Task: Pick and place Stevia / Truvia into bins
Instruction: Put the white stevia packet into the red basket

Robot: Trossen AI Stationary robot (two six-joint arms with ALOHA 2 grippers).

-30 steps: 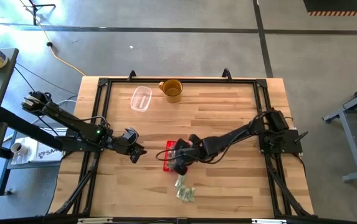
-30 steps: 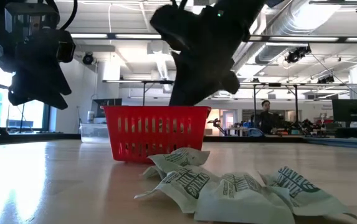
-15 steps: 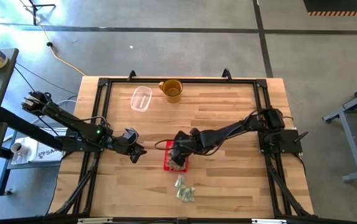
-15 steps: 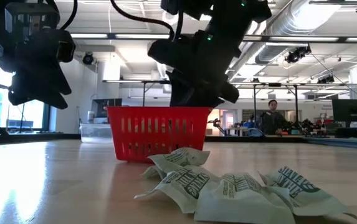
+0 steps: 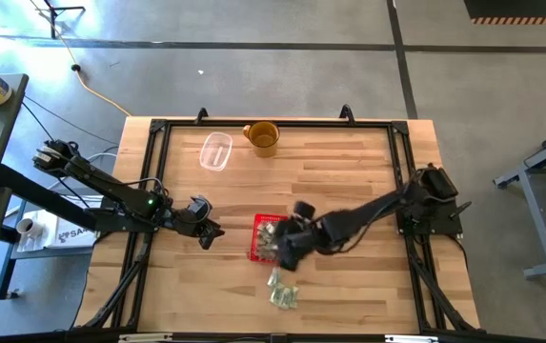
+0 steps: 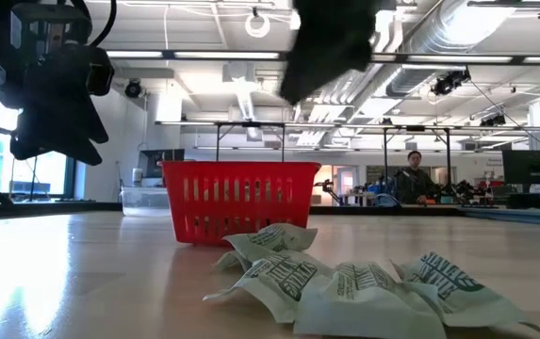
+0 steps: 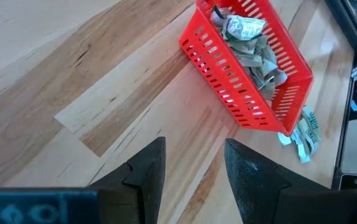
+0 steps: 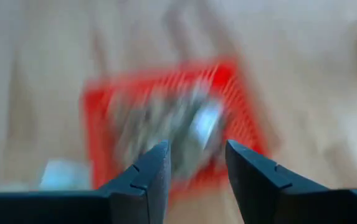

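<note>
The red bin [image 5: 267, 236] stands mid-table with several pale green and white Stevia packets [image 7: 248, 46] lying inside it. More packets [image 6: 350, 281] lie in a loose heap on the wood by its near side [image 5: 283, 290]. My right gripper [image 8: 197, 160] is open and holds nothing. It hangs high over the bin's near right corner [image 5: 288, 250], and in the low view it is up at the top [image 6: 331, 42]. My left gripper [image 7: 194, 158] is open, hovering above the table left of the bin [image 5: 206, 234].
A clear plastic container [image 5: 216, 151] and a yellow-brown mug [image 5: 263, 138] stand near the table's far edge. Bare wood lies between my left gripper and the bin [image 7: 134, 106]. A person [image 6: 414, 179] is in the room far behind the table.
My right gripper dipped down into the red bin, then rose well above its rim and drew back a little toward the table's near right. The bin and the loose packets stayed where they were.
</note>
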